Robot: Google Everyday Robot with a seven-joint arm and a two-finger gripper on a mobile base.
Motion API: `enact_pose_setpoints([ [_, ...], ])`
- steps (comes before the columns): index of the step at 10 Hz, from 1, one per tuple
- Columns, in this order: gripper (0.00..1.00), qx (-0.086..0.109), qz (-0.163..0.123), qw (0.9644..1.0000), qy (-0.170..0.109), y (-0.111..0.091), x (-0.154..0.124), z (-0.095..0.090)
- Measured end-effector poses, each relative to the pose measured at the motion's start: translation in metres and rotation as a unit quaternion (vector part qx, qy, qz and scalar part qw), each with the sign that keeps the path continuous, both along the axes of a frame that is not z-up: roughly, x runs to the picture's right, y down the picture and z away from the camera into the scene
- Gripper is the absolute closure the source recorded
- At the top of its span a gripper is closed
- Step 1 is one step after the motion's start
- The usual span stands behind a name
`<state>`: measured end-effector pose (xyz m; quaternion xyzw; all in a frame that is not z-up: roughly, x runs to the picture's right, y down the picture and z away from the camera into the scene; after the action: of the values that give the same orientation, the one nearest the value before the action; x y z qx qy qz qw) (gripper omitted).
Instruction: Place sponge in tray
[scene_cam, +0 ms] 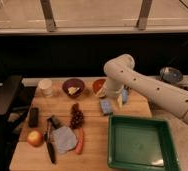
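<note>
While the sponge [106, 106] lies on the table [94, 152], just off the far left corner of the tray [110, 146] and outside it, the gripper [108, 94] hangs high above it, beside an orange bowl [98, 85]. The gripper stands wide.

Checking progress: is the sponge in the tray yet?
Out. The sponge lies on the wooden table, beyond the tray; the hand is high above it.
</note>
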<state>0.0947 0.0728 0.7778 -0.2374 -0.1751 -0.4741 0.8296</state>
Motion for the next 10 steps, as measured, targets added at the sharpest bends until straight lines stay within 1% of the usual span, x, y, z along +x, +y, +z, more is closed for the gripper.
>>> enact_pose_setpoints([
  [1,0.2,0.01,-0.01,0.9999,0.006,-0.001,0.004,0.004],
  [2,0.2,0.011,-0.018,0.9997,0.008,-0.002,0.007,0.01],
  [3,0.2,0.007,-0.022,0.9997,0.009,0.0,0.012,0.017],
  [5,0.2,-0.011,-0.025,0.9996,0.009,0.008,0.021,0.038],
  [6,0.2,-0.026,-0.022,0.9994,0.006,0.014,0.025,0.052],
  [7,0.2,-0.036,-0.016,0.9992,0.003,0.016,0.028,0.06],
  [9,0.2,-0.048,-0.004,0.9988,-0.006,0.016,0.032,0.071],
  [10,0.2,-0.057,0.008,0.9981,-0.021,0.016,0.03,0.078],
])
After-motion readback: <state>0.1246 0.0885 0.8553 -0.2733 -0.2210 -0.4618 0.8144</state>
